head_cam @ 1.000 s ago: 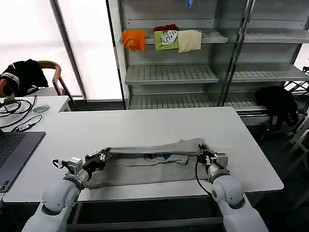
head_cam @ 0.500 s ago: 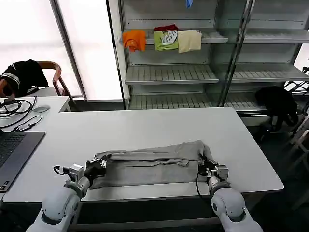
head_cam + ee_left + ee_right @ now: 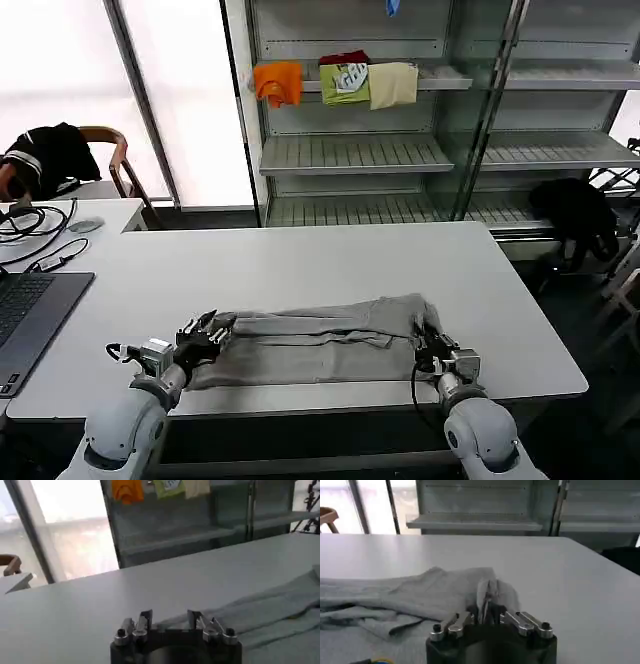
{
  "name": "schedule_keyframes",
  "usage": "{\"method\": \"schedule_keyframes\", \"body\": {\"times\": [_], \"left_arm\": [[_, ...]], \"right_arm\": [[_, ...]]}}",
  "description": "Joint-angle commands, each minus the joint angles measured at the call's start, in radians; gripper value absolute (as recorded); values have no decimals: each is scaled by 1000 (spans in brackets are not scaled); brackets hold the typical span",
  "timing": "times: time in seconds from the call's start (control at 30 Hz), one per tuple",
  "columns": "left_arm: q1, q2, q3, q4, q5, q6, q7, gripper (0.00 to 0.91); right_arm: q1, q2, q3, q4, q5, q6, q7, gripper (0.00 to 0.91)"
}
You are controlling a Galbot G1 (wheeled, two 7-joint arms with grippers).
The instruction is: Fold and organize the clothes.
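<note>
Grey soft shirt (image 3: pixel 320 345), folded into a long band near the front edge of the white table (image 3: pixel 300 265), long axis running side to side between both arms. Left gripper (image 3: pixel 205 330) at its left end, fingers spread and released, cloth just ahead of the tips; right gripper (image 3: pixel 432 350) at the bunched right end, fingers parted, fabric between them, no firm pinch evident. The right end is nearer to its own gripper than the left end is.

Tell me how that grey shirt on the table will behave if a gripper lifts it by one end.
The grey shirt lies creased and bunched in soft folds, so it would probably sag and drape rather than hold its shape. Its thin layers suggest it is light. Lifted by one end only, the fold would likely fall open; the left gripper and right gripper sit at opposite ends.
</note>
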Motion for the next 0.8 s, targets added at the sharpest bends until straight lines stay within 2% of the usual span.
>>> {"method": "schedule_keyframes", "body": {"times": [0.03,0.8], "left_arm": [[1,-53,-74,-2,-69,7,-66,907],[24,-122,-81,90,-70,7,-55,907]], "right_arm": [[-7,-23,67,153,43,-4,-2,907],[-4,-37,73,189,72,-16,5,907]]}}
